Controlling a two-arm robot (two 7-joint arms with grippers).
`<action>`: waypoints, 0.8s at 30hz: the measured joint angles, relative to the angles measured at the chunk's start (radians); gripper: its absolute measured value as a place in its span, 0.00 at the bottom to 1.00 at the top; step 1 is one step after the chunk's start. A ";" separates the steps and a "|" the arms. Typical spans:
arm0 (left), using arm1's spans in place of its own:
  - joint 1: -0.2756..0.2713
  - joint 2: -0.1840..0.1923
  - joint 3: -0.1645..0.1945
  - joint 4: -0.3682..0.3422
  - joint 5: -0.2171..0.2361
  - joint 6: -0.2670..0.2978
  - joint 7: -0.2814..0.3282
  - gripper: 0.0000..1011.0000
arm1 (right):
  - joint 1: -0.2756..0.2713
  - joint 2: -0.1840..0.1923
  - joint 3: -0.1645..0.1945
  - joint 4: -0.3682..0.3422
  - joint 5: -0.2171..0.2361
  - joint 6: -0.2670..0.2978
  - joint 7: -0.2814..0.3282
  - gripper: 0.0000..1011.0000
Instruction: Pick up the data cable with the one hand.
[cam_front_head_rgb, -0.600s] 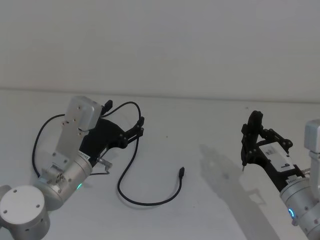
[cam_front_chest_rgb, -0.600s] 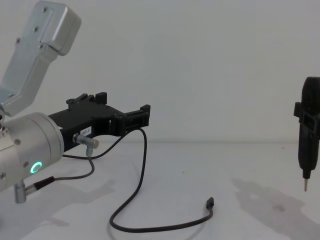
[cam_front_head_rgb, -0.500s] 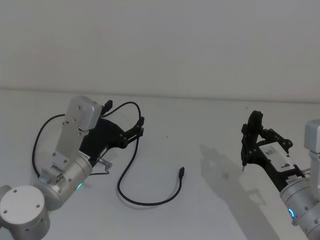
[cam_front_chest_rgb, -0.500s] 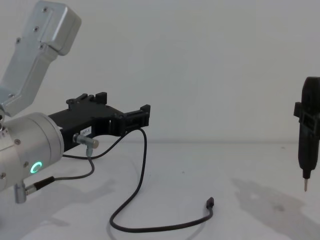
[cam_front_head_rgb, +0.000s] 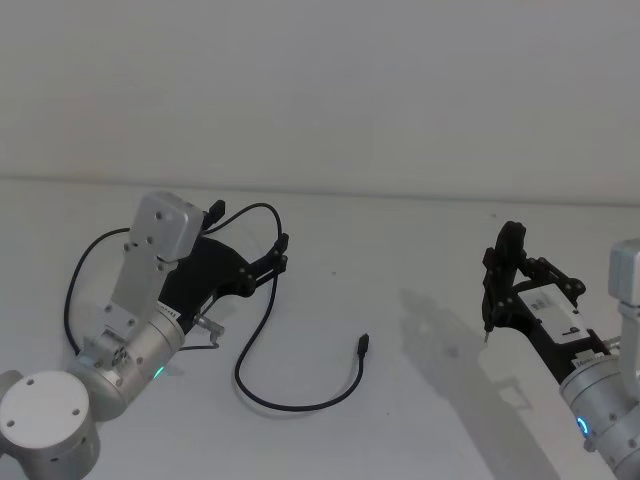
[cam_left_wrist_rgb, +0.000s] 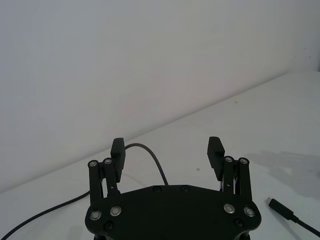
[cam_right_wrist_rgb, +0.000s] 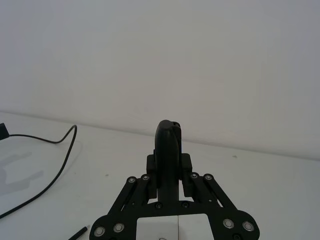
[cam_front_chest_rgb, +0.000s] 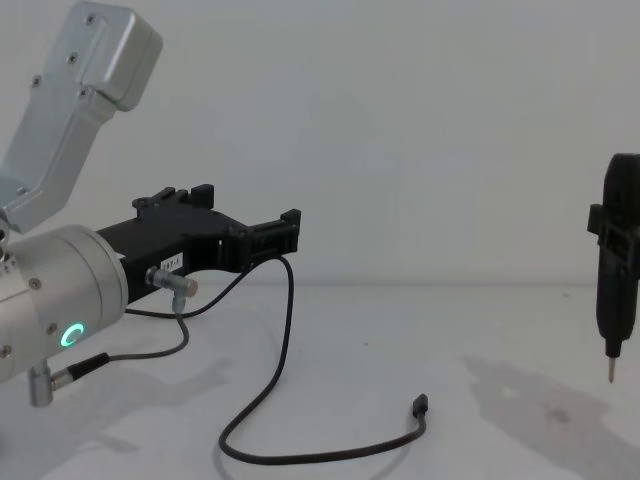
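The data cable (cam_front_head_rgb: 290, 408) lies in a loose curve on the white table, and its small plug (cam_front_head_rgb: 365, 345) rests free near the middle. From the curve it runs on beneath my left gripper (cam_front_head_rgb: 249, 227), which is open and raised above the table. In the left wrist view the cable (cam_left_wrist_rgb: 150, 152) arcs between the wide-spread fingers (cam_left_wrist_rgb: 118, 150), close to one of them. The chest view shows the cable (cam_front_chest_rgb: 290, 330) curving over the table from behind the gripper (cam_front_chest_rgb: 247, 207) to the plug (cam_front_chest_rgb: 420, 405). My right gripper (cam_front_head_rgb: 503, 278) hovers at the right, shut on a black pen-shaped tool (cam_right_wrist_rgb: 167, 145).
The tool's metal tip (cam_front_chest_rgb: 610, 372) points down over the bare white table (cam_front_head_rgb: 420, 250) at the right. A thin dark wire with a silver connector (cam_front_chest_rgb: 75, 368) hangs by my left arm. A plain wall stands behind the table.
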 joint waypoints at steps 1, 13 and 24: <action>0.000 0.000 0.000 0.000 0.000 0.000 0.000 0.99 | 0.000 0.000 0.000 0.000 0.000 0.000 0.000 0.27; 0.000 0.000 0.000 0.000 0.000 0.000 0.000 0.99 | 0.000 0.000 0.000 0.000 0.000 0.000 0.000 0.27; 0.000 0.000 0.000 0.000 0.000 0.000 0.000 0.99 | 0.000 0.000 0.000 0.000 0.000 0.000 0.000 0.27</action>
